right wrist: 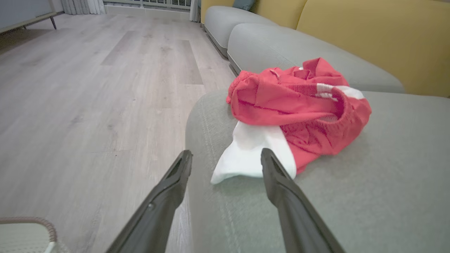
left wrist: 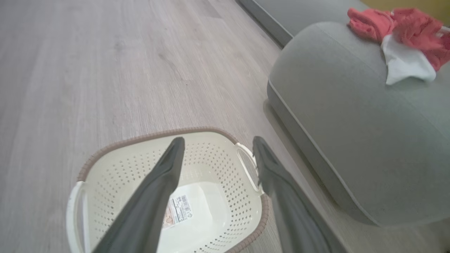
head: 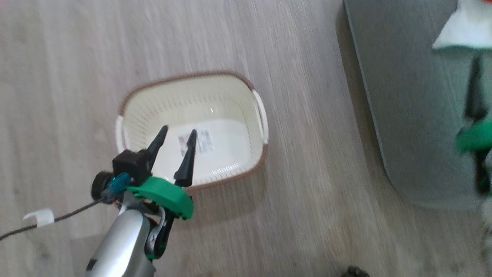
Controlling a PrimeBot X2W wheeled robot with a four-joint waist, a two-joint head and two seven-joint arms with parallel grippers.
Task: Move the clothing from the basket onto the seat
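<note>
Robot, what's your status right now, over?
Left gripper open above empty cream perforated plastic basket. Right gripper open, holding nothing. Red-and-white clothing heaped on grey-green fabric seat. Nothing seen in the way.

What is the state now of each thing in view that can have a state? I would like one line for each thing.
basket: upright, empty but for a label on its bottom.
clothing: crumpled heap lying on the seat, not gripped.
seat: bears the clothing near its rounded end.
left gripper: open, holding nothing, over the basket.
right gripper: open, holding nothing, pointing at the clothing.
</note>
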